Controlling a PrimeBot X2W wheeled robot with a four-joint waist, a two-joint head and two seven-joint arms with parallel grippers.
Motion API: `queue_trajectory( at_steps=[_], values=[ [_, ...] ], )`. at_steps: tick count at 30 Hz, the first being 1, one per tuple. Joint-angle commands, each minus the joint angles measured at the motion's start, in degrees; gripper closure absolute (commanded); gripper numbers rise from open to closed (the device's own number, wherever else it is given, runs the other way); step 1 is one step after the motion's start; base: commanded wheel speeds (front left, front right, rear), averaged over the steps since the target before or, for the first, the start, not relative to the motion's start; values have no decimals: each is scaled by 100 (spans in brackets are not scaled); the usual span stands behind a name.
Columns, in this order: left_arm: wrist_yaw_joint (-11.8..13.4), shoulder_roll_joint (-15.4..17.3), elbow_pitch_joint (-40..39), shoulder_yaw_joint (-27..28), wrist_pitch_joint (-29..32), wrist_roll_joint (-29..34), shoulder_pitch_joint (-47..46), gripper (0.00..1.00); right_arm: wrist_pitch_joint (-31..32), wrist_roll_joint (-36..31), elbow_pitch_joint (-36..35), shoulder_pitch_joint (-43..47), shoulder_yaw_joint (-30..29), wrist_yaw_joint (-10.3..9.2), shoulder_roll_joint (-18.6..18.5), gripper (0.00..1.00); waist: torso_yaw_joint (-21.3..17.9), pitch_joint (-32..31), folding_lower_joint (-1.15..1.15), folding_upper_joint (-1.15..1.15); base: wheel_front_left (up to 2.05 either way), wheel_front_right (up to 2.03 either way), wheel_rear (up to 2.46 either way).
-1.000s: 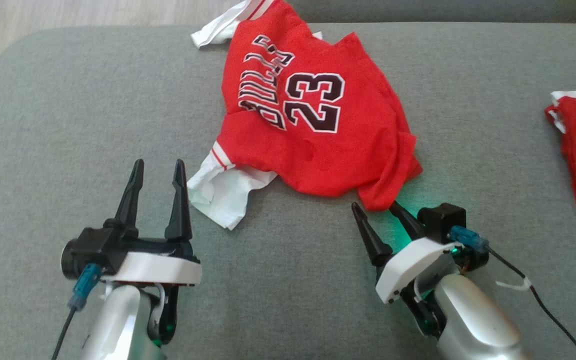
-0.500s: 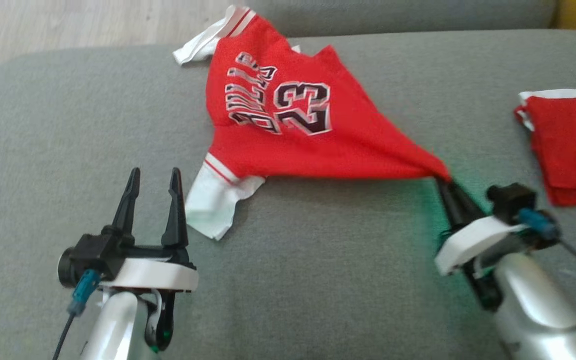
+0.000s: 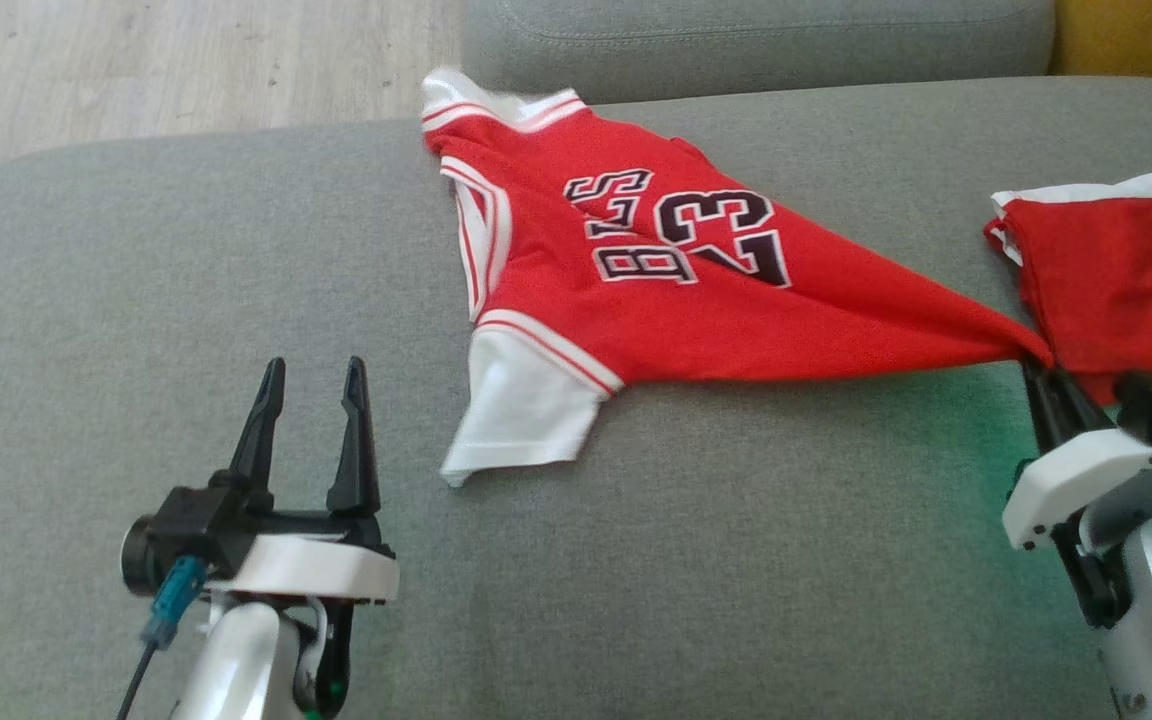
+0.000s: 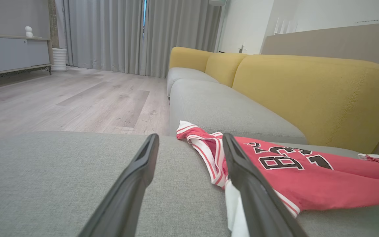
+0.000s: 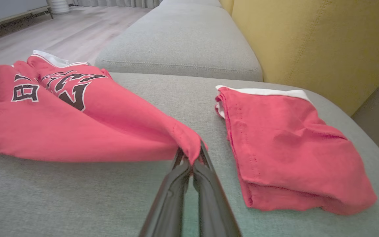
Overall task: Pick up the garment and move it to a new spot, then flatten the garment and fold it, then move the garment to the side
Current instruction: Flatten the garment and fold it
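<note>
Red jersey (image 3: 656, 310), white sleeve (image 3: 521, 415), black numerals (image 3: 726, 235), grey cushion (image 3: 186, 270), yellow backrest (image 4: 308, 89)

**A home living room**

A long sofa with grey fabric seat cushions (image 4: 209, 98) and mustard-yellow back cushions (image 4: 308, 92) stands on a pale wood-plank floor (image 4: 77, 102). Beyond the sofa's far end, grey floor-length curtains (image 4: 110, 33) hang in soft folds. Across the floor from the sofa, a low grey sideboard (image 4: 15, 52) carries a small white ornament (image 4: 28, 31). A white ribbed cylinder (image 4: 57, 59) stands on the floor beside the sideboard.
</note>
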Motion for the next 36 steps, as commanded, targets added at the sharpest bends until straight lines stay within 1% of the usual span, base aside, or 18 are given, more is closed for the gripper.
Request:
queue_trajectory(
  at_steps=[1, 2, 3, 7, 9, 11, 12, 14, 18, 21, 24, 26, 31, 36],
  values=[
    [-12, 15, -177, 186, -46, 22, -171, 0, 26, -297, -154, 9, -152, 20, 32, 96, -23, 9, 0, 0, 0, 0, 0],
    [-10, 15, -188, 192, -46, 22, -179, 0, 0, -451, -174, 16, -281, 20, 94, 15, -40, 20, 0, 0, 0, 0, 0],
    [-10, 14, -200, 196, -46, 24, -187, 0, -50, -587, -206, 16, -426, 20, 179, 0, -57, 28, 0, 0, 0, 0, 0],
    [-11, 13, -239, 229, -46, 41, -200, 0, -476, -1009, -530, 3, -869, 20, 613, 0, -149, 42, 0, 0, 0, 0, 0],
    [-15, 13, -258, 251, -46, 48, -209, 0, -756, -1118, -776, 39, -968, 20, 868, 0, -198, 41, 0, 0, 0, 0, 0],
    [-20, 12, -287, 279, -46, 48, -215, 0, -956, -1056, -1039, 127, -877, 20, 1071, 0, -247, 44, 0, 0, 0, 0, 0],
    [-20, 12, -287, 279, -46, 48, -215, 0, -956, -1056, -1039, 127, -877, 20, 1071, 0, -247, 44, 0, 0, 0, 0, 0],
    [-22, 12, -310, 313, -46, 45, -220, 0, -1070, -937, -1276, 280, -641, 20, 1180, 0, -295, 50, 0, 0, 0, 0, 0],
    [-41, 12, -319, 350, -46, 59, -264, 0, -1170, -640, -1614, 554, -203, 20, 1250, 0, -398, 127, 0, 0, 0, 0, 0],
    [-75, 15, -227, 310, -46, 114, -385, 0, -1192, -465, -1716, 611, -93, 20, 1258, 0, -449, 219, 0, 0, 0, 0, 0],
    [-95, 70, 70, 234, 16, 184, -609, 0, -1202, -370, -1768, 590, -44, 20, 1260, 0, -504, 318, 0, 0, 0, 0, 0],
    [-100, 118, 339, 169, 179, 237, -837, 0, -1204, -335, -1783, 554, -41, 20, 1260, 0, -542, 392, 0, 0, 0, 0, 0],
    [-169, 158, 1125, -22, 820, 232, -1560, 0, -1207, -281, -1817, 430, 1, 20, 1261, 0, -672, 610, 0, 0, 0, 0, 0],
    [-223, 228, 1874, -72, 1318, 124, -2311, 0, -1208, -200, -1879, 313, 177, 20, 1261, 0, -867, 861, 0, 0, 0, 0, 0]
  ],
)
